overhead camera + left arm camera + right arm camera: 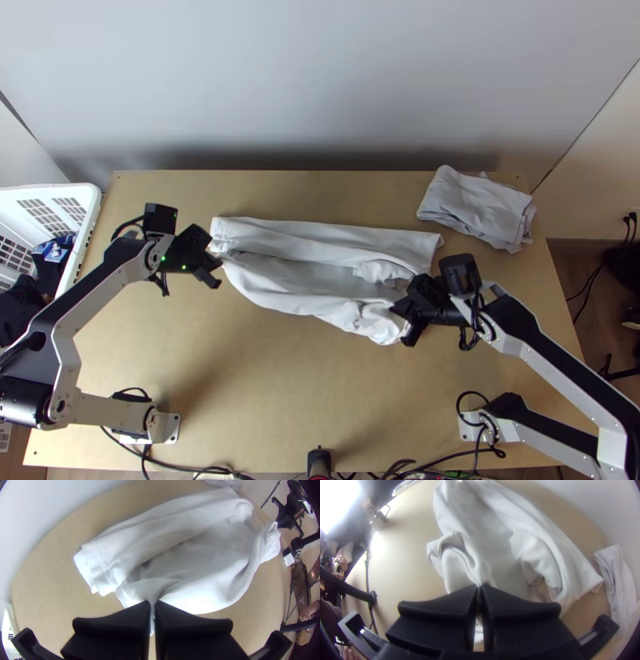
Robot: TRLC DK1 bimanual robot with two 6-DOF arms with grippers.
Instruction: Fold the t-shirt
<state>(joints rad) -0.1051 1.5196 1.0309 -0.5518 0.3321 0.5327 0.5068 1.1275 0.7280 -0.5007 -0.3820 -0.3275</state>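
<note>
Here, t-shirt [320, 276], in left jaws; right too

High, steep view over table

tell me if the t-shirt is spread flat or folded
Partly folded, not flat: in the top view the t-shirt lies as a long strip, its near side lifted and bunched at the right gripper.

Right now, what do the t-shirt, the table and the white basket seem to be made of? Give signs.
T-shirt: probably soft, matte cotton or similar fabric; it drapes in rounded folds.
Table: apparently smooth wood or wood-effect board; its top is flat and pale tan.
White basket: likely smooth plastic; rounded rim, slotted walls.
</note>
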